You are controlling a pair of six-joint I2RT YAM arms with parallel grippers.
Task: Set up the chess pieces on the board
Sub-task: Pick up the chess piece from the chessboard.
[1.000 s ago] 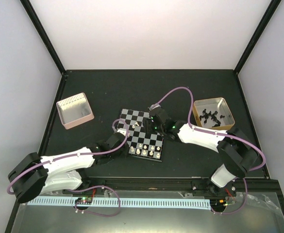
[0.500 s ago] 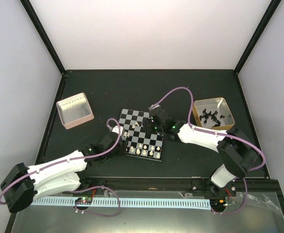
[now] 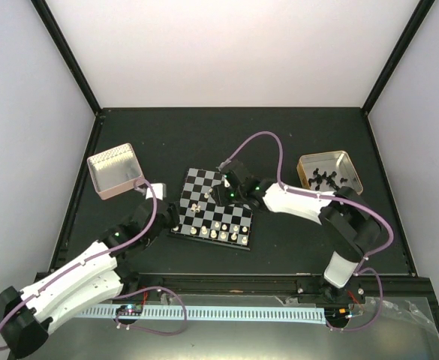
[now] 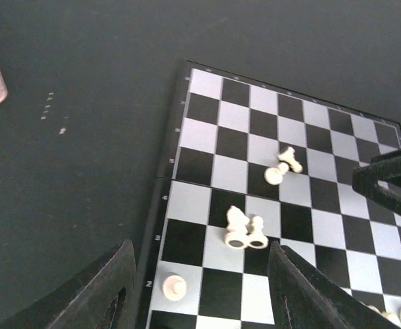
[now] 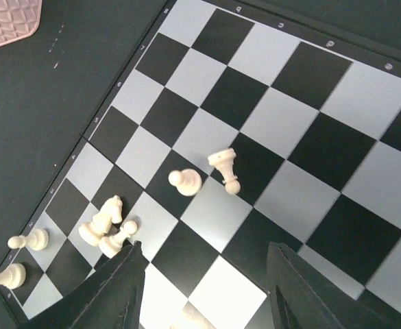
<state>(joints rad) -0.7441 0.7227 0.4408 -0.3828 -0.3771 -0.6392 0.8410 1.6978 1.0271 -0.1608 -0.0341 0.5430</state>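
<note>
While cream-white chess pieces [image 4: 245, 229] lie toppled on the black-and-silver checkered board [image 4: 234, 142], my left gripper [image 4: 201, 253] and right gripper [image 5: 205, 248] hang spread, empty. Next, I judge: pinch one, stand it upright.

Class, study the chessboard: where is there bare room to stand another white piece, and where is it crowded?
Bare: the far rows of the black-and-silver checkered chessboard, beyond one standing and one toppled cream-white piece mid-board. Crowded: the near rows, where standing cream pieces line the edge, and the fallen pair towards the board's left edge.
</note>
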